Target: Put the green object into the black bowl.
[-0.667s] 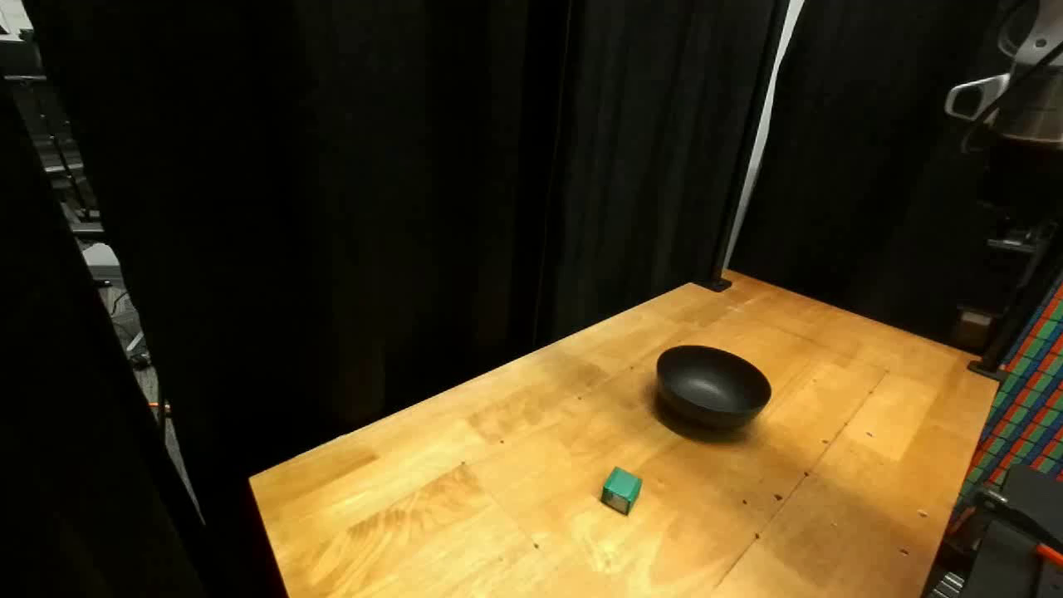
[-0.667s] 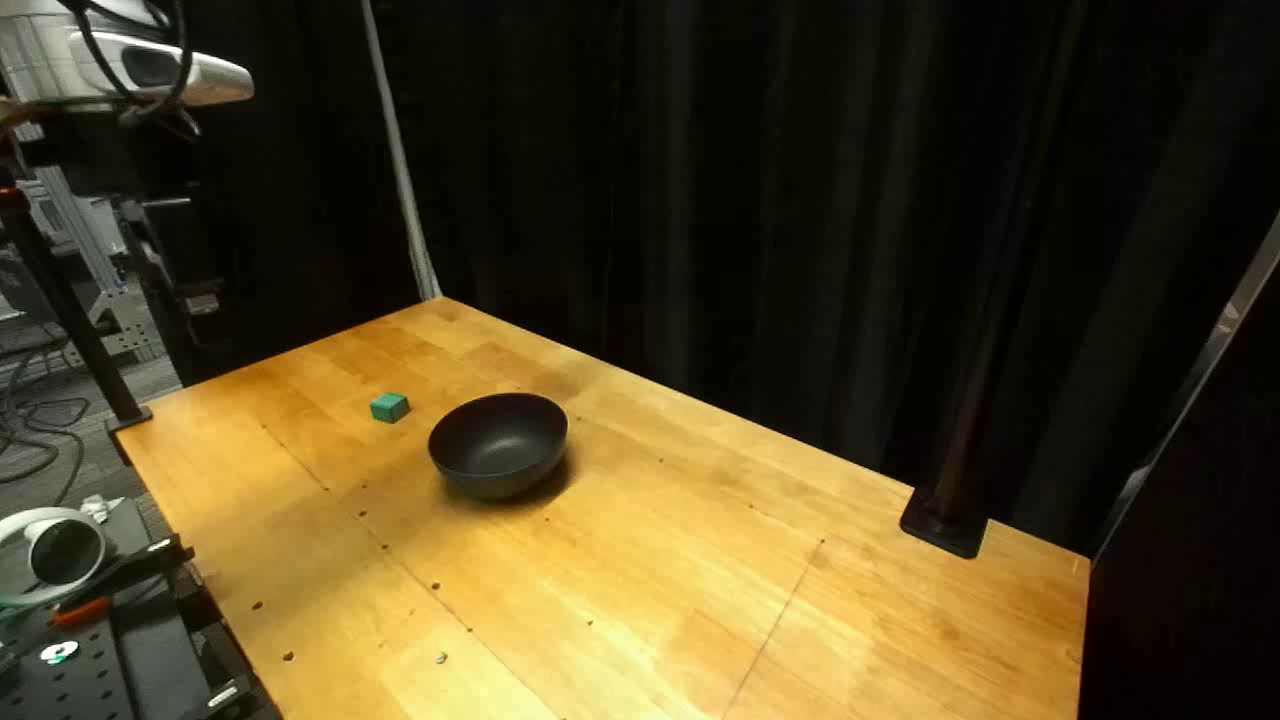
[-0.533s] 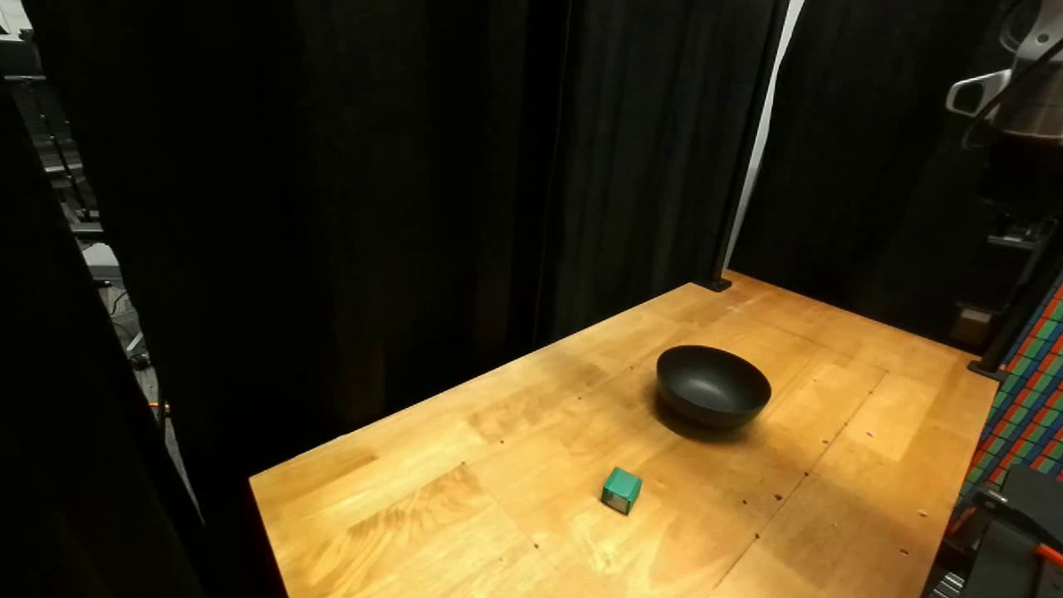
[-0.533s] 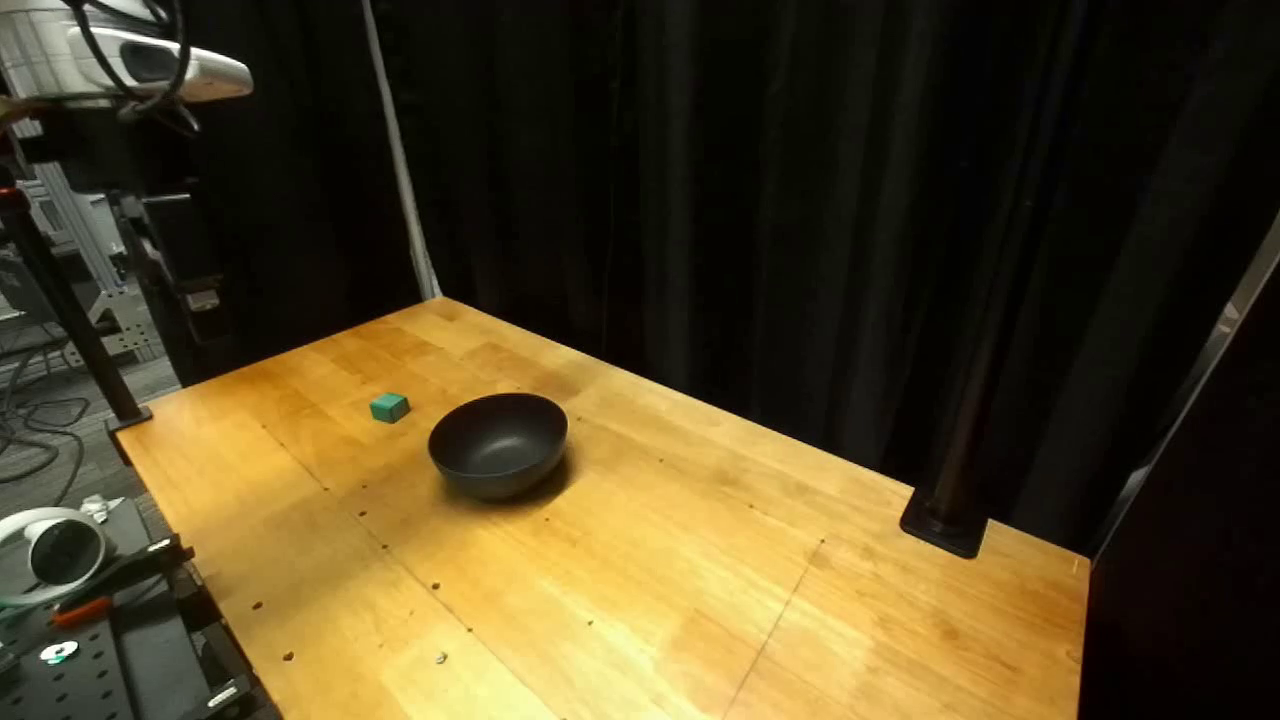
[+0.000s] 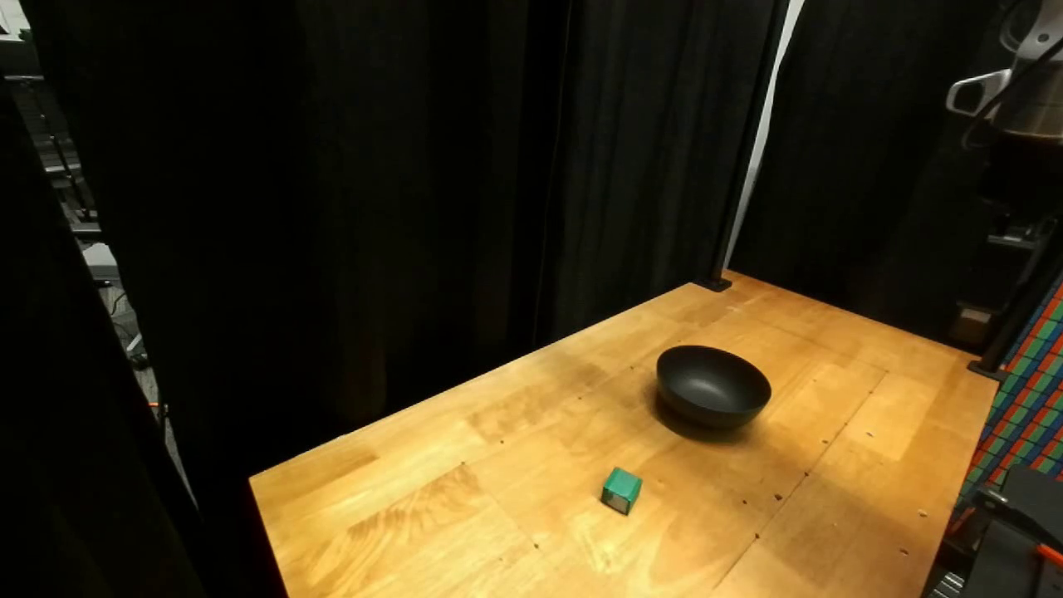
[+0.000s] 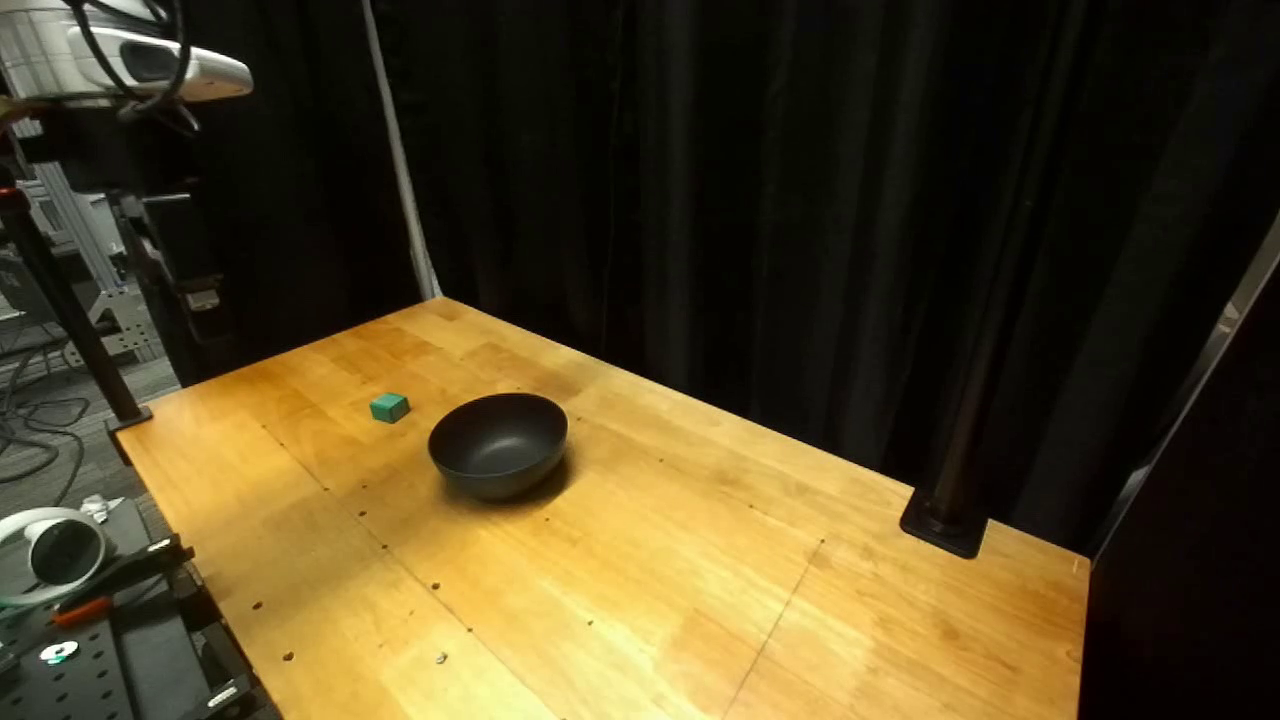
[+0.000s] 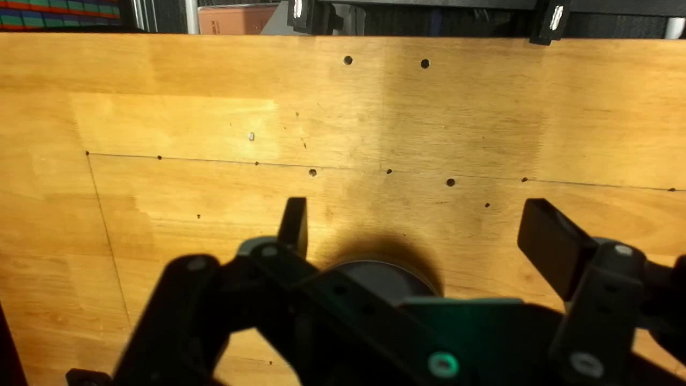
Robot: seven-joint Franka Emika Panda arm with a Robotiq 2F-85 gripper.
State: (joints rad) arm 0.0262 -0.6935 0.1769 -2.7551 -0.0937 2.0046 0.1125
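The green object (image 5: 621, 490), a small green cube, sits on the wooden table in both exterior views (image 6: 389, 407). The black bowl (image 5: 712, 386) stands upright a short way from it, also in both exterior views (image 6: 498, 445). The inside of the bowl that shows looks empty. In the wrist view my gripper (image 7: 418, 225) is open, its fingers wide apart with nothing between them, high above the table. Part of the bowl (image 7: 388, 279) shows below, partly hidden by the gripper. The green object is hidden or out of the wrist view. In the exterior views the gripper is dark and hard to make out.
The wooden table (image 6: 640, 560) has small holes and drawn lines. A black post foot (image 6: 943, 525) is fixed at its edge. Black curtains (image 5: 415, 208) hang behind it. The white arm (image 6: 160, 65) is at the top left. A side cart (image 6: 150, 640) holds equipment beside the table.
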